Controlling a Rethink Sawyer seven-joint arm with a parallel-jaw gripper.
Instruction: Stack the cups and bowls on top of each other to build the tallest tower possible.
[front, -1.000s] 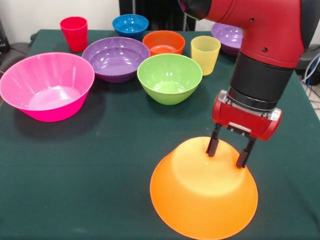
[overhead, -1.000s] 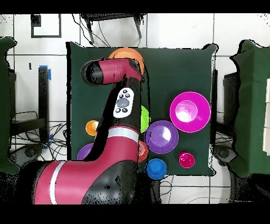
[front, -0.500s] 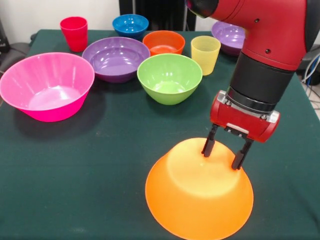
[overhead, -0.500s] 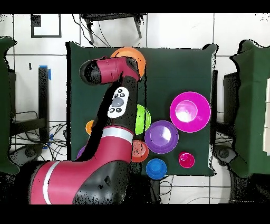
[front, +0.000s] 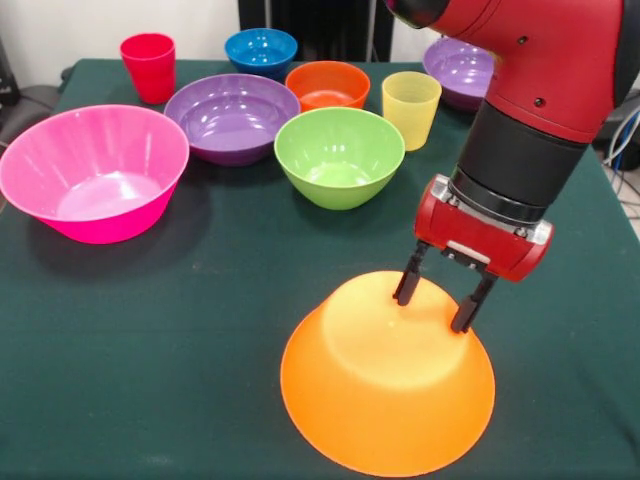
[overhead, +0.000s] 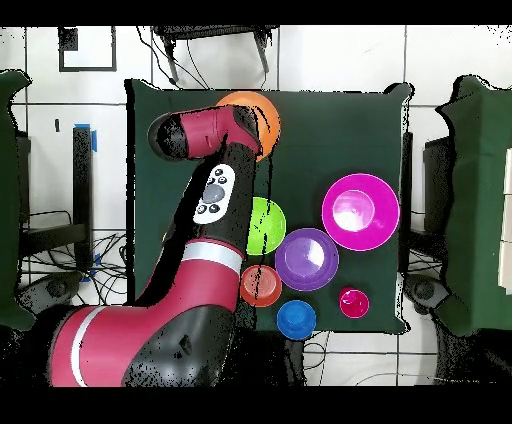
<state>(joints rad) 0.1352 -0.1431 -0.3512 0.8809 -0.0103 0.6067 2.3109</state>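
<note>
The hand (front: 434, 299) stands with its two fingers spread just over the top of the upturned large orange bowl (front: 388, 378), which lies directly below it on the near part of the surface (front: 150, 330), holding nothing.

Bright plastics glowing against a dark green counter (front: 150, 330)

An orange bowl (front: 388, 385) is showing beneath the red and black end effector (front: 434, 305); behind are sitting hot pink (front: 92, 185), purple (front: 232, 117), lime green (front: 339, 156), red-orange (front: 327, 85) and blue (front: 260, 51) bowls, a red cup (front: 148, 66) and a pale yellow cup (front: 410, 108).
</note>
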